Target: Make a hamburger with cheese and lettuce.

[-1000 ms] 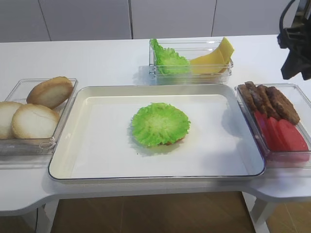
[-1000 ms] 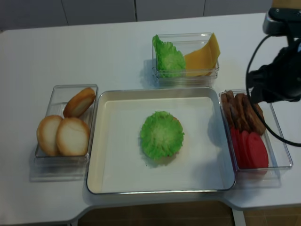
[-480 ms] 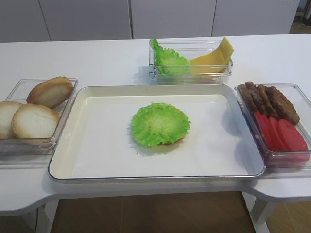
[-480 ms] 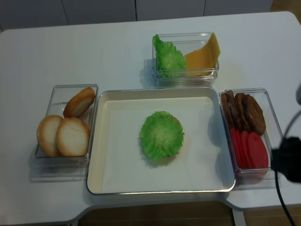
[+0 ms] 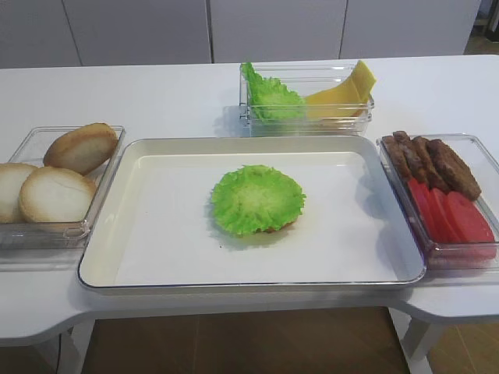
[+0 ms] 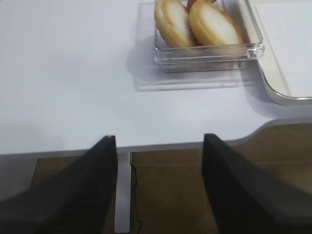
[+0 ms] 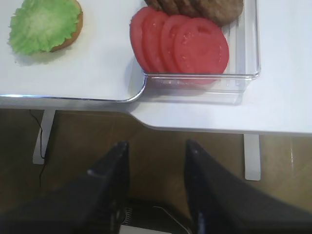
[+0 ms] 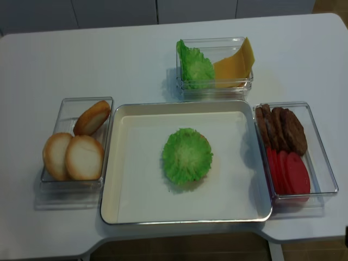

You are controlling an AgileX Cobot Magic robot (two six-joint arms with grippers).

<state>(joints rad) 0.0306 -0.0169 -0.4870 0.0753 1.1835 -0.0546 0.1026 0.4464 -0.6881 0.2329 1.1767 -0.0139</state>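
Exterior high view: the white tray (image 5: pixel 140 269) sits mid-counter (image 5: pixel 156 93) and serves as the landmark. At its centre lies the lettuce (image 5: pixel 257 199), a frilly green leaf covering the hamburger bun half, of which only a brown sliver shows under the leaf's near edge. Behind the tray, a clear box (image 5: pixel 343 118) holds more lettuce and the cheese (image 5: pixel 351 84), pale yellow slices leaning at its right end. Left of the tray is a bin of bun halves (image 5: pixel 58 195); right of it, a bin with brown patties (image 5: pixel 433 160) and red tomato slices (image 5: pixel 456 214). No arm shows here.

Right wrist view: the right tool (image 7: pixel 157 180) hangs in front of the counter edge, off the tray's right front corner, its dark fingers spread and holding nothing. The lettuce-topped bun (image 7: pixel 68 36) and the tomato slices appear above it.

Left wrist view: the left tool (image 6: pixel 158 185) is likewise in front of the counter edge, left of the tray, fingers wide apart and empty, with the bun bin ahead.

Realsense view: same layout; lettuce centred on the tray, cheese behind it.

Judgement: lettuce is placed; the cheese step is next. That likely calls for a reach behind the tray to pinch one thin slice by its raised edge.
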